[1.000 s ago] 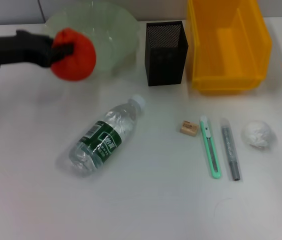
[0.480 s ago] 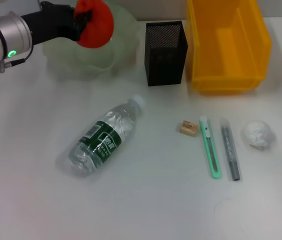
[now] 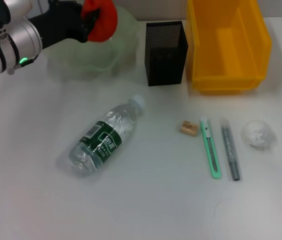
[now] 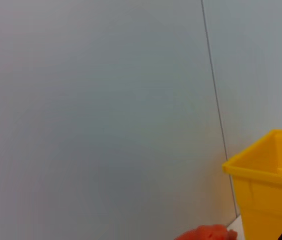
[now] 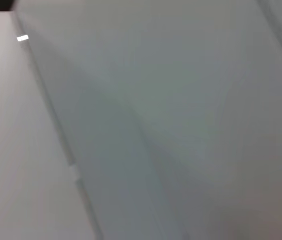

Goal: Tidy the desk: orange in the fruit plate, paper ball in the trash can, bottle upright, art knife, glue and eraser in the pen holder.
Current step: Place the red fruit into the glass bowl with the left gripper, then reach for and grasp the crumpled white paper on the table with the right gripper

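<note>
Since the earlier frames, the bumpy red-orange orange (image 3: 101, 19) has been carried farther over the wide translucent pale green fruit plate (image 3: 108, 57), where it is held aloft, gripped by the dark fingers (image 3: 84, 25) of the left gripper (image 3: 88, 21). Beside the fruit plate stands the black square mesh pen holder (image 3: 165, 53), and beyond that the bright yellow rectangular trash can (image 3: 228, 45). On the white table (image 3: 146, 200), nearer than the fruit plate, the clear plastic bottle (image 3: 104, 136) is seen lying on its side. The right gripper is not shown in any view.
</note>
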Motion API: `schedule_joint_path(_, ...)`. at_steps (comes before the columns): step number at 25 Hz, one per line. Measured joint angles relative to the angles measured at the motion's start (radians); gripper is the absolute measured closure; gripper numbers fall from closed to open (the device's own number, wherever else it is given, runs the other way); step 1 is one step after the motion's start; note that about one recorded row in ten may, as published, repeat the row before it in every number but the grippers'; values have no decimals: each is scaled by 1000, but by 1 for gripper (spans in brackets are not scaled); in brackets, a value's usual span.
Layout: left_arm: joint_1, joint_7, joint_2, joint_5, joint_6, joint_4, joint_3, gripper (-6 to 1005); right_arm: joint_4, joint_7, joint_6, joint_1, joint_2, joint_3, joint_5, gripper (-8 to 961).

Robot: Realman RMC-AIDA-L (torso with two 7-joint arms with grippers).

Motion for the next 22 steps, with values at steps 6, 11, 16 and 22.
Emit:
schedule_joint_path(6, 4, 145, 0, -117, -6, -54, 2, 749, -252, 190, -92, 3, 0, -28, -40, 129)
schedule_joint_path(11, -3, 176, -1, -136, -37, -69, 3, 583, -431, 304, -86, 12, 15, -105, -122, 130)
schedule_joint_path(16, -1, 202, -1, -156, -32, -69, 3, 451, -571, 378, -75, 27, 44, -146, -204, 130)
schedule_joint_path(22, 9, 258, -2, -257, -23, -71, 20, 225, -790, 530, -70, 48, 103, -167, -392, 129)
